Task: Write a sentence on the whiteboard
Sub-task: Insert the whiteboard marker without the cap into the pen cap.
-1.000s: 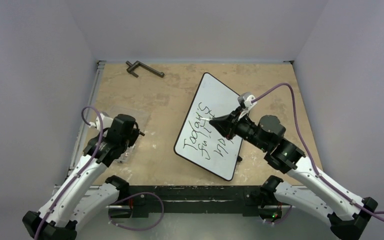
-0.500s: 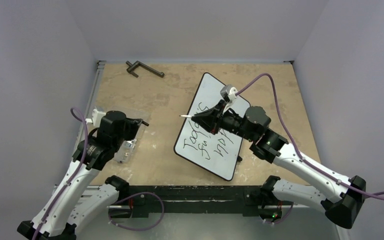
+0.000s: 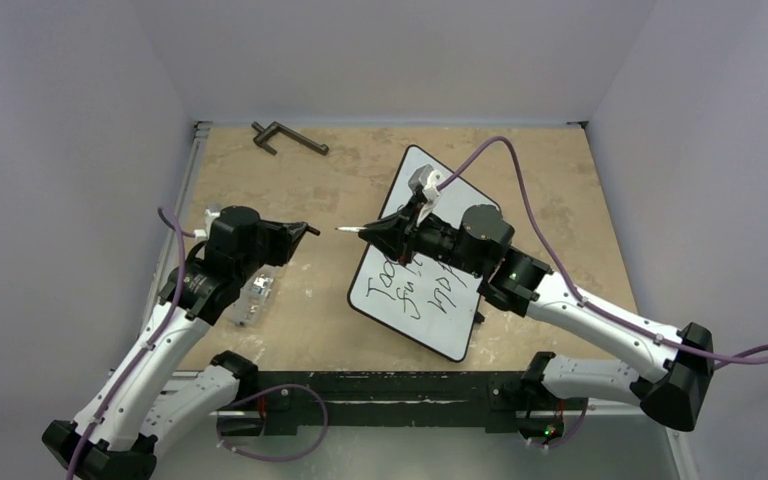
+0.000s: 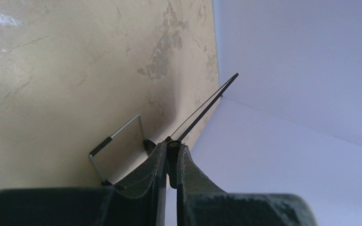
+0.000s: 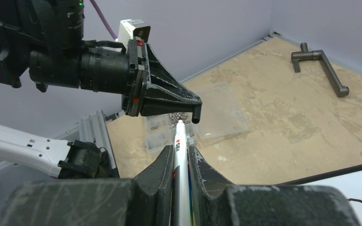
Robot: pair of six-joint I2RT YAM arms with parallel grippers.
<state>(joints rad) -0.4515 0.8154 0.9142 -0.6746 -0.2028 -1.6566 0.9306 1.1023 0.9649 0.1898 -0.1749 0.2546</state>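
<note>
The whiteboard (image 3: 449, 331) lies tilted on the table's right half, its corner showing as whiteboard (image 5: 358, 190). The sentence (image 3: 407, 292) runs in slanted black lines starting "Today's". My right gripper (image 3: 375, 232) hovers over the board's left edge, shut on a white marker (image 3: 352, 229) that points left. In the right wrist view the right gripper (image 5: 180, 153) grips the marker (image 5: 180, 141), whose bare tip is just short of a small black cap (image 5: 196, 116). My left gripper (image 3: 305, 231) is shut on that cap (image 4: 172, 147) and faces the marker tip.
A clear plastic box (image 3: 250, 296) of screws sits under the left arm, seen too as the box (image 5: 162, 132) with its lid (image 5: 221, 110) beside it. A dark crank handle (image 3: 288, 137) lies at the back left.
The right gripper moved the marker left. The left gripper rose from the box and moved right, so cap and marker tip now nearly meet.
</note>
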